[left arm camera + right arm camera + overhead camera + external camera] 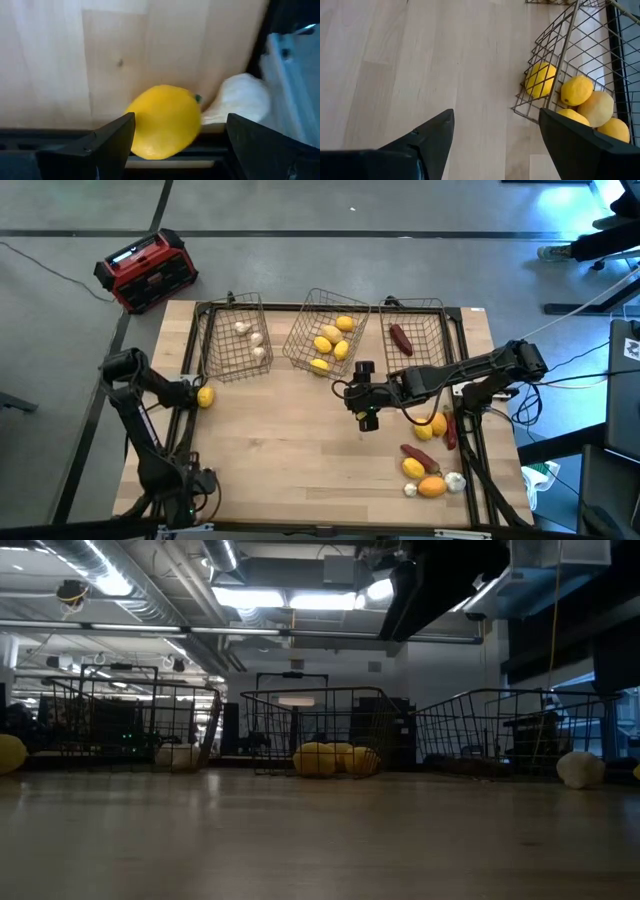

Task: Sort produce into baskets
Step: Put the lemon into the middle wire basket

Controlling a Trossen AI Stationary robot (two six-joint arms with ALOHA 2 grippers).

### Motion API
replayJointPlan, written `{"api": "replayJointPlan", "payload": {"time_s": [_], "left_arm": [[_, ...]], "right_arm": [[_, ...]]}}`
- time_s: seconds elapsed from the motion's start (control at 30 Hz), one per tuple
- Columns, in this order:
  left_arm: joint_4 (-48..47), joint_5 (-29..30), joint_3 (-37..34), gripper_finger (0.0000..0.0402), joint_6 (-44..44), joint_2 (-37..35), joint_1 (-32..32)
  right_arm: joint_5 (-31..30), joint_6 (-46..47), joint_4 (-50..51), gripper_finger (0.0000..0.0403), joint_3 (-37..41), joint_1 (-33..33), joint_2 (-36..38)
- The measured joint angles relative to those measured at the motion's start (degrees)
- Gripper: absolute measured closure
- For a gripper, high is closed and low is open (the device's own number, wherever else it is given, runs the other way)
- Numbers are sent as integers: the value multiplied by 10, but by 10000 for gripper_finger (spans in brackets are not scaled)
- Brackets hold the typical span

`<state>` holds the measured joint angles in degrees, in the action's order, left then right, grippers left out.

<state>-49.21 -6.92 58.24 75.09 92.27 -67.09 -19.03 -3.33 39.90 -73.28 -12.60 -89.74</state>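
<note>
Open counter in front of the baskets
Bare counter (pixel 290 450) lies before the middle basket (pixel 322 330); loose produce (pixel 428 470) crowds its right.

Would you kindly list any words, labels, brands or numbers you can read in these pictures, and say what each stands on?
No text can be read.
Red-and-black box: a pale panel on top, too small to read.
White tag at the picture's right edge: dark marks, too blurred to read.
Baskets, produce, table: no markings.

Wooden table (pixel 300 450): three baskets (pixel 325 332), loose produce (pixel 425 470).
</note>
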Motion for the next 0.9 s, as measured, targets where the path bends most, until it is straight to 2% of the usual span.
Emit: {"api": "replayJointPlan", "payload": {"time_s": [0.17,0.4,0.63,0.9], "left_arm": [[6,1,0,92,6,30,-15],[8,1,-1,92,-29,66,-19],[6,1,-1,94,-30,77,-19],[-17,2,-1,144,29,77,-17]], "right_arm": [[0,0,0,113,0,0,0],[0,0,0,113,0,0,0],[0,0,-5,113,0,0,0],[0,0,-9,113,0,0,0]]}}
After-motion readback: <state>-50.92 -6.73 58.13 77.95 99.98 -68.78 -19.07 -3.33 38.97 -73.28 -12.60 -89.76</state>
